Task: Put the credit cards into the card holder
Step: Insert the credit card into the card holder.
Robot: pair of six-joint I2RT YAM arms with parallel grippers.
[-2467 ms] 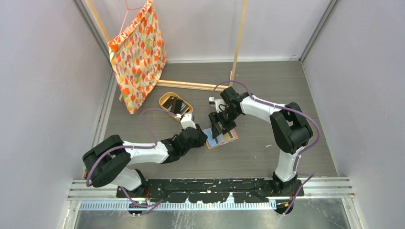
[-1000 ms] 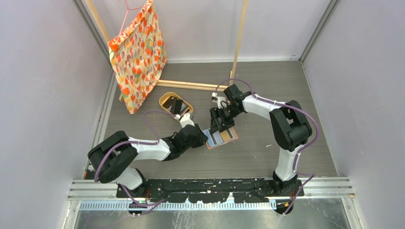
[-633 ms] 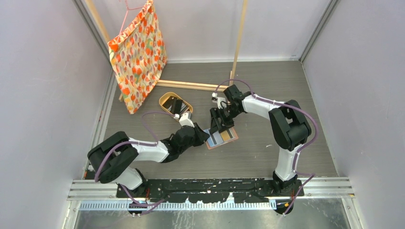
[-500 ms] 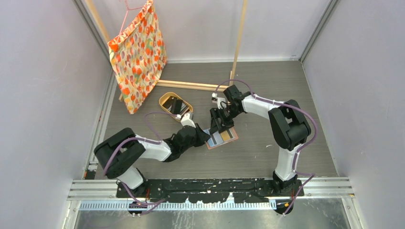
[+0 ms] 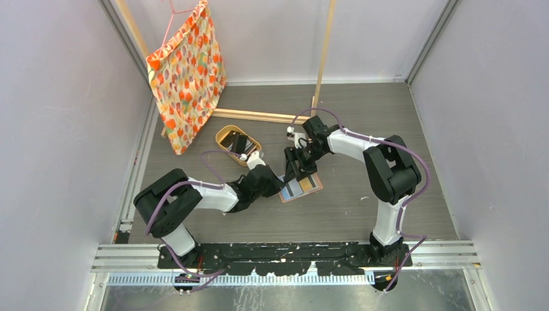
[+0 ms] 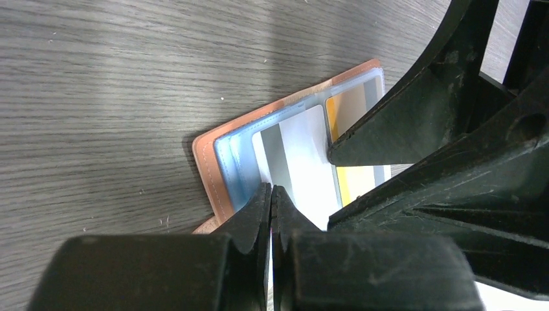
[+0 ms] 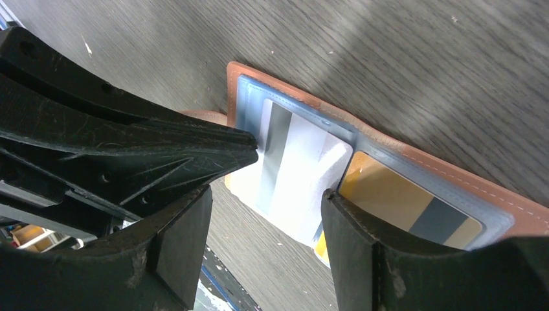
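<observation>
Table [image 5: 362,149]: grey wood-grain surface. Both arms reach in from the near edge and meet at its middle.
Card holder [image 5: 305,187]: lies open and flat at the middle of the table, inner side up, between the two grippers. It has a salmon-brown leather rim and clear, blue-tinted pockets.
White card [image 6: 301,162]: white with a grey stripe. It sits in the left pocket of the holder, with its far end under the clear sleeve. Its other end stays within the holder's edge on the left gripper's side.
Gold card [image 7: 388,194]: gold with a grey stripe. It is seated in the right pocket, just beside the white card.
Left gripper [image 6: 272,189]: clenched, the jaws closed finger against finger. It comes in low from the near left, and its tip meets the white card by the grey stripe. The card lies flat below the fingers and does not pass between them.
Right gripper [image 7: 264,194]: released, the jaws well apart. It reaches down from the far right and straddles the white card.
Right gripper fingers [image 7: 362,246]: one tip rests on the holder where the white card meets the gold card. The other stands off the holder over the table, clear of the card.
Oval tray [image 5: 219,135]: tan, to the far left of the holder and well apart from it.
Tray cards [image 5: 238,142]: dark cards lying inside the tray. Their number cannot be told.
Fabric bag [image 5: 188,78]: orange patterned, hanging at the far left.
Wooden frame [image 5: 324,58]: light slats standing and lying at the far side.
</observation>
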